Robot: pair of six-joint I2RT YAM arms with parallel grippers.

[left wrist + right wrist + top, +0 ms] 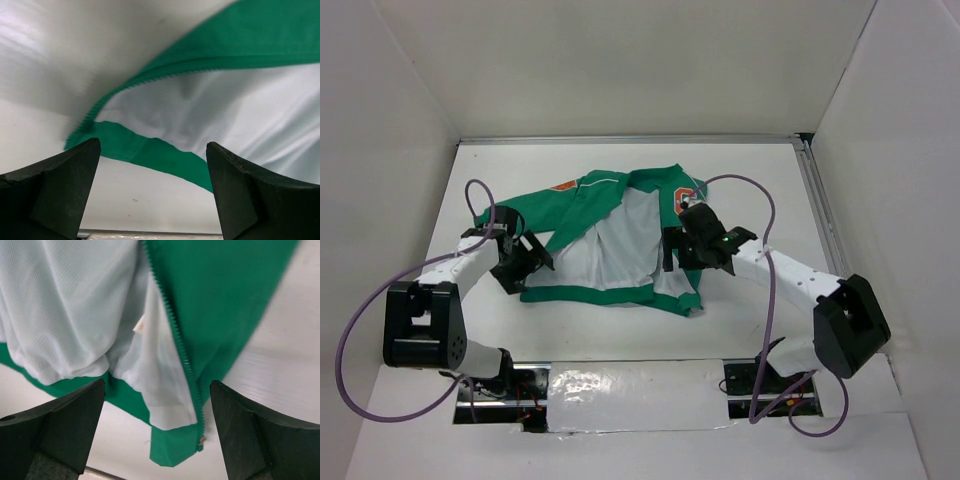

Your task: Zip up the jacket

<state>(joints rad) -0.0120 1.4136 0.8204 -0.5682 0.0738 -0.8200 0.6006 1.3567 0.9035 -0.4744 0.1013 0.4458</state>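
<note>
The green jacket (620,225) lies unzipped on the white table, its white lining (615,250) showing and an orange patch near the collar. My left gripper (528,262) stands open at the jacket's left hem corner; in the left wrist view the green hem (150,152) and zipper teeth (107,97) lie beyond the fingers with nothing between them. My right gripper (682,250) hangs open over the right front panel. In the right wrist view the zipper teeth (175,327) run down to the bottom hem corner (177,447), which lies between the open fingers.
White walls enclose the table on three sides. A metal rail (820,200) runs along the table's right edge. A taped strip (620,385) lies at the near edge between the arm bases. Purple cables loop from both arms.
</note>
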